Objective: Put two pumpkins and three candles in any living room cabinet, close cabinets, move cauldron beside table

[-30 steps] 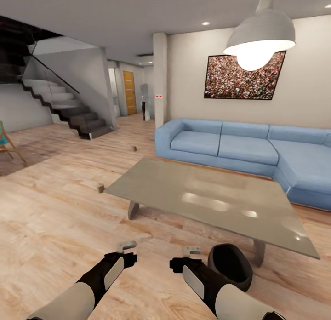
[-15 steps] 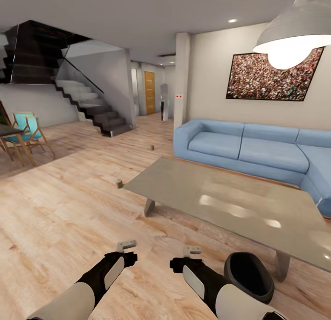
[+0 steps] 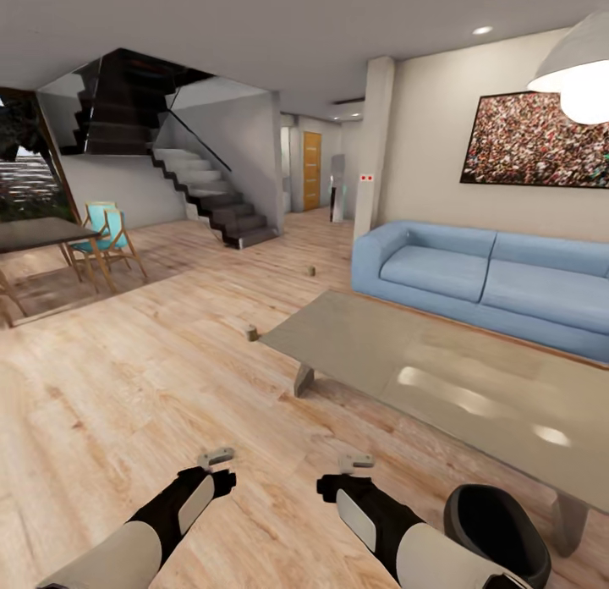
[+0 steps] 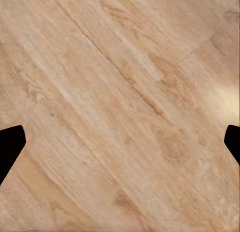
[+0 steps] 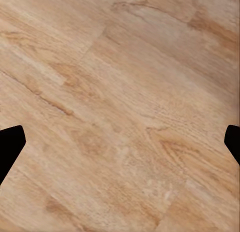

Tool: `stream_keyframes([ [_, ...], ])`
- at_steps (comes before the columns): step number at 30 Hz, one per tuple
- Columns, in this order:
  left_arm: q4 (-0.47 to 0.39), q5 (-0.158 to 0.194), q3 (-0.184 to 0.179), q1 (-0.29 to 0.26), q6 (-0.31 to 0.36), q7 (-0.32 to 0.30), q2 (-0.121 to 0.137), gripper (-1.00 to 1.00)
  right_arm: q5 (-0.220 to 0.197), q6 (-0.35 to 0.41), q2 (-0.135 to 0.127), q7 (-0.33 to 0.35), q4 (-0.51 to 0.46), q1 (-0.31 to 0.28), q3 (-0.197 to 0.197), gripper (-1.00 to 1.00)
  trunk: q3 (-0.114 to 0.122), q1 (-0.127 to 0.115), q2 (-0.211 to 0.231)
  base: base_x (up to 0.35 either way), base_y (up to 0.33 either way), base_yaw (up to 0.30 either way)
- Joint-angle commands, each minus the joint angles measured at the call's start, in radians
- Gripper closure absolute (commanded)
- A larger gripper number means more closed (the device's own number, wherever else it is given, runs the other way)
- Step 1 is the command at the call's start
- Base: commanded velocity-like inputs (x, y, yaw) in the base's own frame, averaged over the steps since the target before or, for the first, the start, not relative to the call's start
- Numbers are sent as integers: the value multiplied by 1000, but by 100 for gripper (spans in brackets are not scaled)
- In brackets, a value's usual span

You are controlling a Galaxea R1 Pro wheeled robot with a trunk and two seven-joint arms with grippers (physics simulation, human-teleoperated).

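Note:
The black cauldron (image 3: 499,534) sits on the wood floor by my right forearm, close to the near leg of the low grey table (image 3: 440,377). Two small tan candles stand on the floor: one (image 3: 251,333) just off the table's left corner, the other (image 3: 310,271) farther back near the sofa's end. My left gripper (image 3: 216,457) and right gripper (image 3: 355,463) hang low in front of me. In the wrist views the left gripper (image 4: 120,142) and right gripper (image 5: 120,142) stand open over bare floor. The pumpkins and the cabinet are out of view.
A blue sofa (image 3: 474,276) runs along the wall behind the table. A staircase (image 3: 211,200) rises at the back left, beside a pillar (image 3: 372,149). A dining table (image 3: 38,233) and a teal chair (image 3: 106,233) stand far left. A wide stretch of floor (image 3: 144,377) lies ahead left.
The camera has turned left, so the sofa, table and cauldron slid right in the picture and the dining table came into view. The left arm has shifted slightly left; the right arm holds nearly the same pose.

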Motion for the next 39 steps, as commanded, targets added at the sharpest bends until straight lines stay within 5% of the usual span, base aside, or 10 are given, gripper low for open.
stream_keyframes([
  [1, 13, 11, -8, 0, 0, 14, 5, -100, -7, 2, -2, -13, -2, 0, 9, -100, -1, 0, -1, 0, 0, 271],
  [6, 143, 13, -7, 2, -43, 21, 15, -100, -6, -13, -8, -19, 8, 3, 8, -100, -1, 0, -1, 0, 0, 271],
  [14, 355, 17, -8, 24, -321, 9, -12, -100, -9, -168, -7, -7, 17, 17, 9, -100, -1, 0, -1, 0, 0, 224],
  [24, 368, 16, -8, 30, -371, 8, -54, -100, -8, -202, -8, -6, 34, 19, 10, -100, -1, 0, -1, 0, 0, 18],
  [36, 367, 15, -10, 34, -415, 10, -59, -100, -12, -261, -7, -13, 37, 19, 10, -100, -1, 0, -1, 0, 0, 127],
  [39, 365, 13, -10, 74, -411, 19, -49, -100, -14, -262, -9, -13, 37, 19, 9, -100, -1, 0, -1, 0, 0, 268],
])
